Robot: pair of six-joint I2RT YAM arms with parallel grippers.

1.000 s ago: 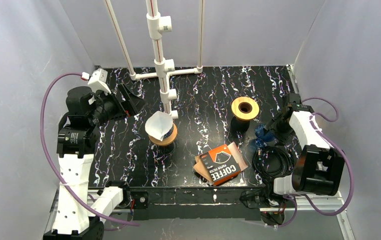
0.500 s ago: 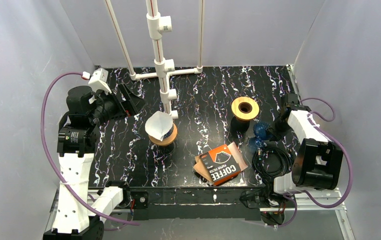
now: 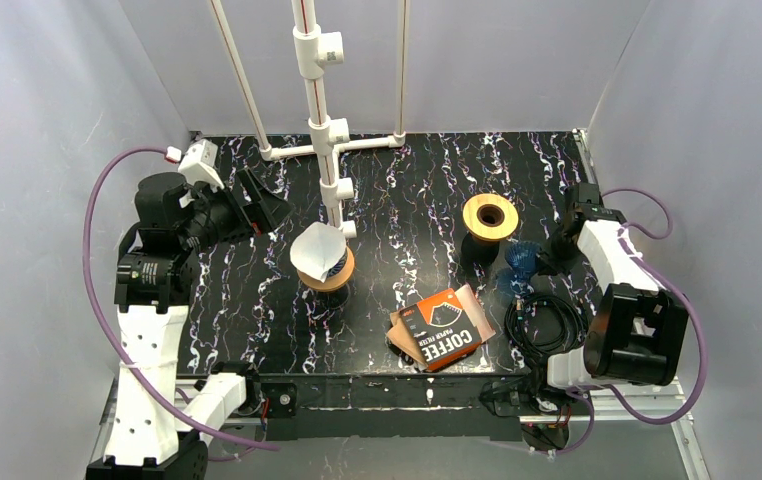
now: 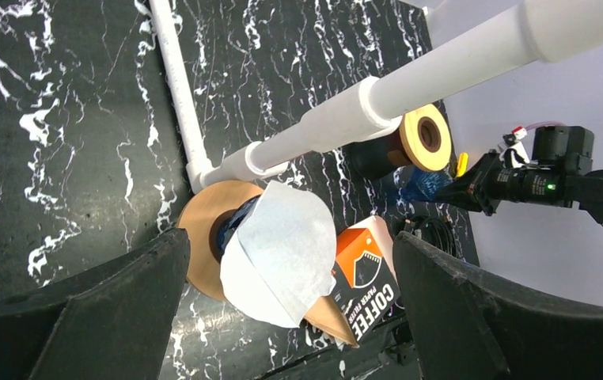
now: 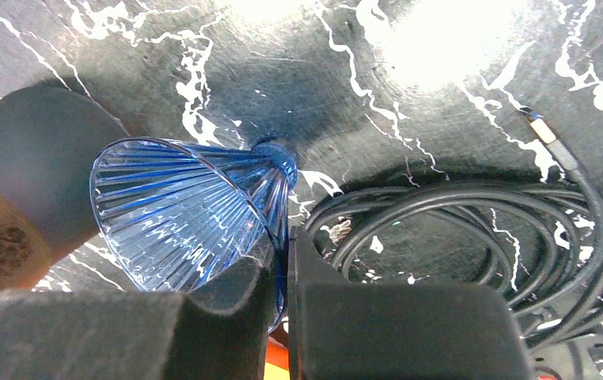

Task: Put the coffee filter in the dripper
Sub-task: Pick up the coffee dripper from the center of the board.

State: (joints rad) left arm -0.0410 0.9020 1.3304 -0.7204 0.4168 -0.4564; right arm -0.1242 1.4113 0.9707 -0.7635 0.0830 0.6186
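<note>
A white paper coffee filter [image 3: 315, 250] stands tilted in a wooden ring stand [image 3: 338, 277] at mid-table; the left wrist view shows the filter [image 4: 282, 237] over the ring [image 4: 199, 237]. My left gripper [image 3: 262, 205] hovers left of it, open and empty, and the filter shows between its fingers [image 4: 124, 293]. The clear blue ribbed dripper [image 3: 519, 258] lies tilted at the right, beside a second wooden stand [image 3: 489, 217]. My right gripper [image 5: 282, 269] is shut on the dripper's [image 5: 180, 214] rim wall, with one finger inside the cone and one outside.
An orange and black coffee filter package [image 3: 444, 328] lies near the front edge. A coil of black cable [image 3: 547, 320] sits right by the dripper. A white pipe frame [image 3: 317, 100] rises at the back, one bar reaching over the filter's stand. Grey walls enclose the table.
My right gripper's jaws have closed onto the dripper's wall, and the dripper has shifted slightly toward the back. The left arm and the filter have not moved.
</note>
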